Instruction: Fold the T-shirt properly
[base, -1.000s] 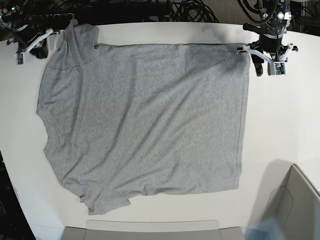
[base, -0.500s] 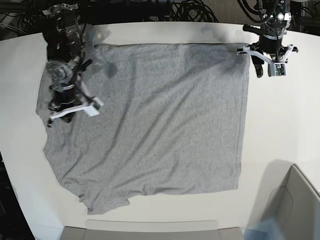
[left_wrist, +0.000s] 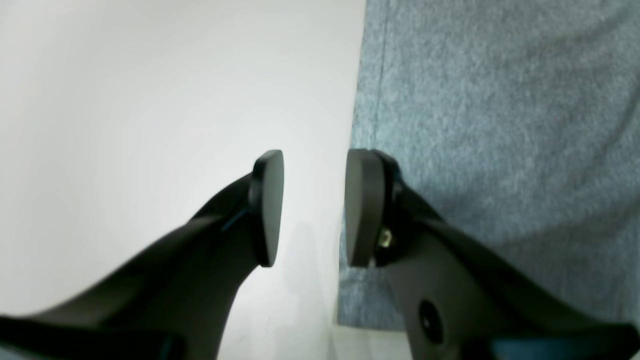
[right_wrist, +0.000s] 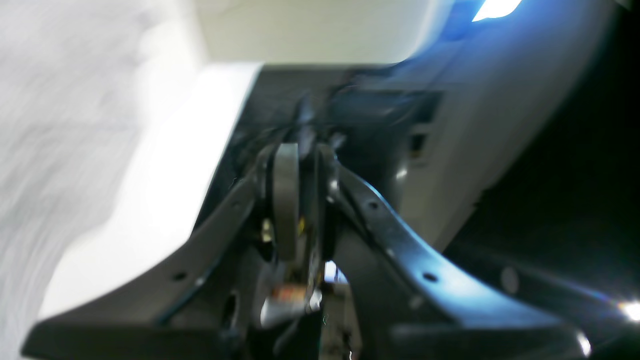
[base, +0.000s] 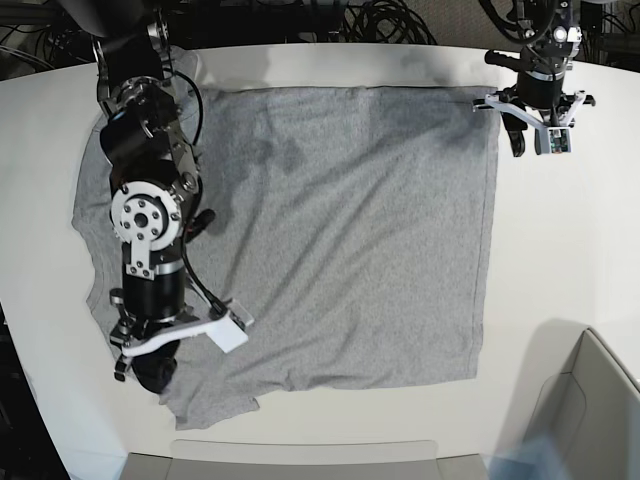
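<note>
The light heather-grey cotton T-shirt (base: 330, 240) lies spread flat on my white table (base: 560, 260). My left gripper (left_wrist: 312, 207) hangs partly open over its hem corner, gripping nothing; my right gripper (base: 150, 365) sits above the lower sleeve, pads nearly together, any grip unclear

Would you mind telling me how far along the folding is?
Done: the T-shirt lies spread flat on the table, with no fold visible. In hand: the right pincer is over the shirt's near-left corner, jaws nearly together; the left pincer waits open at the far corner. Left: every fold.
</note>
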